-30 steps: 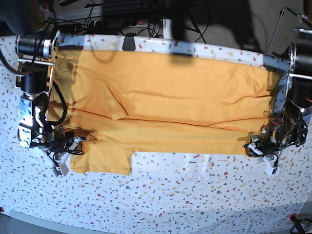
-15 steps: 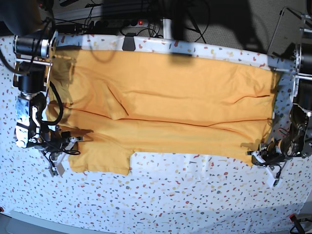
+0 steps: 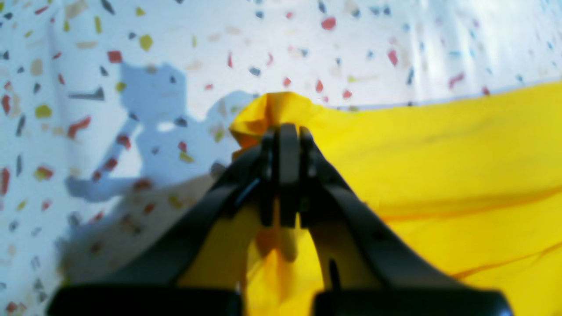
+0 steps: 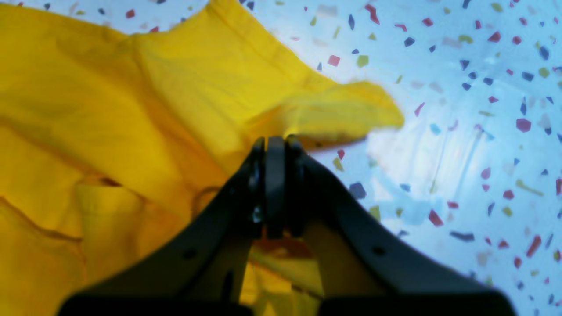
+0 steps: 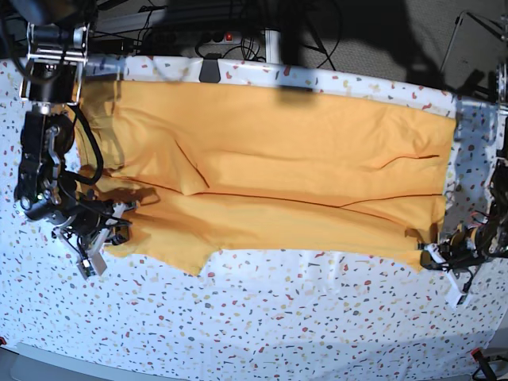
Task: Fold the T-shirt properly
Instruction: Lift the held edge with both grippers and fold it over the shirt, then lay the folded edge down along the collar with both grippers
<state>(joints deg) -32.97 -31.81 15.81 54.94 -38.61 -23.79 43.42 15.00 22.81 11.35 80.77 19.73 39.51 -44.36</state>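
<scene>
The mustard T-shirt (image 5: pixel 278 159) lies spread across the table, folded lengthwise, its near edge pulled taut between my two grippers. My left gripper (image 5: pixel 432 258) is shut on the shirt's near right corner; the left wrist view shows the closed fingertips (image 3: pixel 283 145) pinching a bunched tip of yellow cloth (image 3: pixel 274 109) lifted off the table. My right gripper (image 5: pixel 111 234) is shut on the near left edge by the sleeve; the right wrist view shows its closed fingertips (image 4: pixel 274 153) gripping cloth, with a loose flap (image 4: pixel 333 114) hanging past them.
The terrazzo-patterned tablecloth (image 5: pixel 278 317) covers the table in front of the shirt. Cables and a power strip (image 5: pixel 214 36) lie beyond the far edge. A dark clamp (image 5: pixel 209 70) sits at the far rim. Arm bases stand at both far corners.
Both grippers have moved up, lifting the shirt's near edge. The sleeve's hanging flap at the near left has been partly pulled up.
</scene>
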